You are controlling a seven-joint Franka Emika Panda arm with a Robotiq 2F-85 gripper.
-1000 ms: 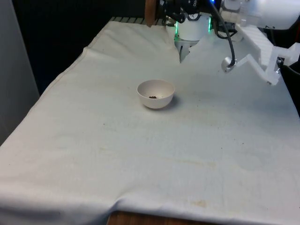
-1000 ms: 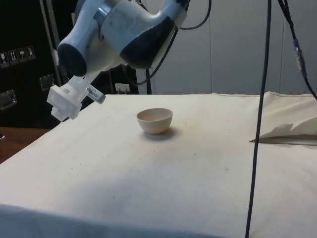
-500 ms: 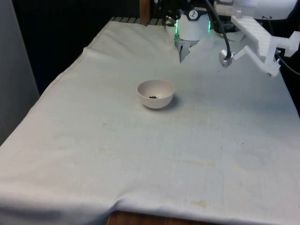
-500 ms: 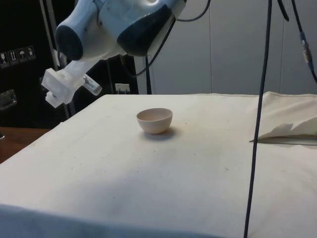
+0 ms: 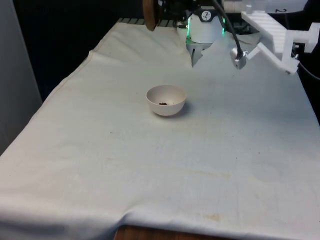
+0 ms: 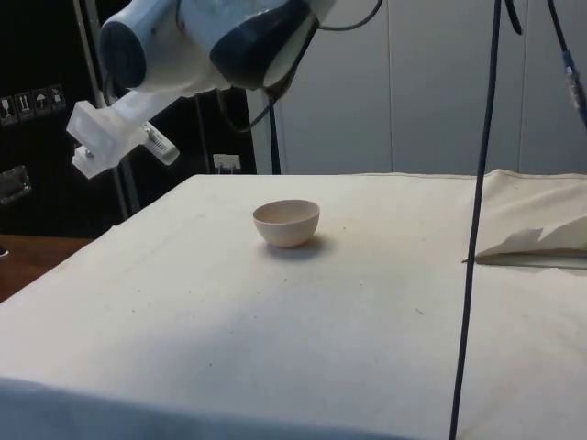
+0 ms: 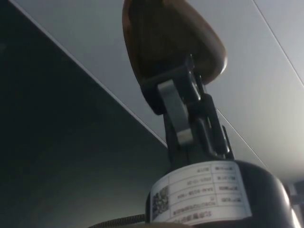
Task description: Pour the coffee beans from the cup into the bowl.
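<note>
Here the white cloth table carries the white bowl near its middle, a few dark coffee beans lying in its bottom. The gripper is clenched on the brown cup, which is held high at the table's far end, well apart from the bowl and roughly upright. To finish well, I would carry the cup over the bowl's centre, lower it close above the rim, then tilt gently.
</note>
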